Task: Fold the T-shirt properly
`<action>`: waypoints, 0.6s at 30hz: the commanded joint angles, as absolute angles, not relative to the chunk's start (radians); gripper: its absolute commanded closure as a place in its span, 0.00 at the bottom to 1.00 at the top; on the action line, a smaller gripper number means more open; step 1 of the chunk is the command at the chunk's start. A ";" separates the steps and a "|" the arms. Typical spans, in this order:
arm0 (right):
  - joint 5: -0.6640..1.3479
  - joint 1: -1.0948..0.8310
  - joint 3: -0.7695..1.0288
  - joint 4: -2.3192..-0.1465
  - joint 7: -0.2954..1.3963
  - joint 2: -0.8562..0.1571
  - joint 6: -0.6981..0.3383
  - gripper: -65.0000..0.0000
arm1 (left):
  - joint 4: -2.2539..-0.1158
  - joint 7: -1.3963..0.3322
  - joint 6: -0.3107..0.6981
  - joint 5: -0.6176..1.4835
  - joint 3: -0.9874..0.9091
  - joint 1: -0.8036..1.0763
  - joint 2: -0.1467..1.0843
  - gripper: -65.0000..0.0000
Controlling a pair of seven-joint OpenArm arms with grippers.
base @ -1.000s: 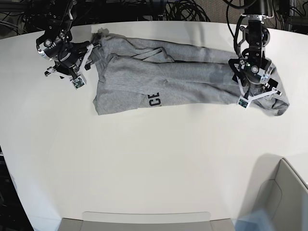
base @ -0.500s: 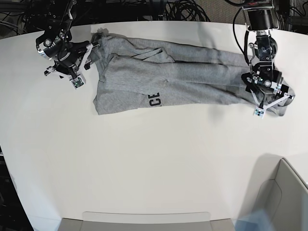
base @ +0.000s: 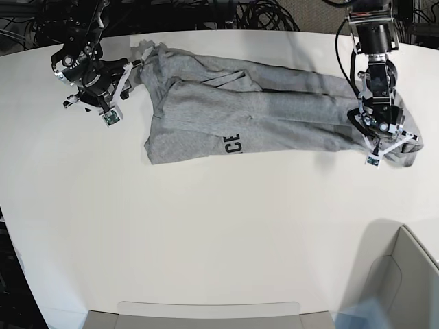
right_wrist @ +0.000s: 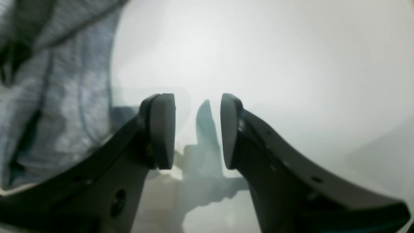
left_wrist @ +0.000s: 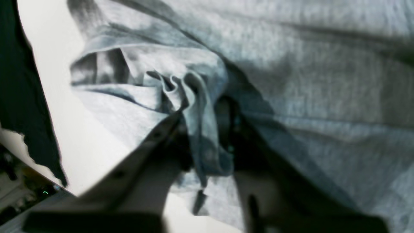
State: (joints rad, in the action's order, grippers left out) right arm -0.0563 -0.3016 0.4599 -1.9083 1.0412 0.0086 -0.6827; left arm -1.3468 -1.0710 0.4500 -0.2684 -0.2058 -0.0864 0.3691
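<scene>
T-shirt (base: 260, 113): lies bunched lengthwise across the far side of the bench (base: 206, 233), lettering showing. Left hand (left_wrist: 207, 129): clamped on a gathered fold at one end, likely for spreading. Right hand (right_wrist: 198, 131): parted, empty, beside the opposite end.

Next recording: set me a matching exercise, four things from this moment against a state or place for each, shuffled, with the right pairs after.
Things:
1. left gripper
2. right gripper
3. T-shirt
4. black lettering

States or places:
a. jaws apart, nothing between them, over the bare table
b. on the shirt's near edge
c. closed on a bunch of grey cloth
d. stretched out in a long strip along the table's far side

Pairs: 1-c, 2-a, 3-d, 4-b
</scene>
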 commanded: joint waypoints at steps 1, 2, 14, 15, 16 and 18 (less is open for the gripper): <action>-0.050 -0.294 0.460 -1.925 1.029 0.002 -0.698 0.64 | -1.349 -1.086 0.444 -0.275 -0.251 -0.102 0.381 1.00; -0.050 -0.295 0.460 -1.926 1.029 0.002 -0.698 0.64 | -1.348 -1.086 0.444 -0.275 -0.278 -0.110 0.381 1.00; -0.050 -0.300 0.461 -1.928 1.029 0.002 -0.698 0.64 | -1.425 -1.099 0.452 -0.275 -0.305 -0.081 0.383 1.00; -0.050 -0.300 0.461 -1.928 1.029 0.002 -0.698 0.64 | -1.443 -1.099 0.452 -0.275 -0.305 -0.073 0.381 1.00; -0.050 -0.300 0.461 -1.928 1.029 0.002 -0.698 0.64 | -1.458 -1.099 0.452 -0.275 -0.305 -0.070 0.381 1.00; -0.050 -0.300 0.461 -1.928 1.029 0.002 -0.698 0.64 | -1.497 -1.110 0.452 -0.275 -0.305 -0.067 0.381 1.00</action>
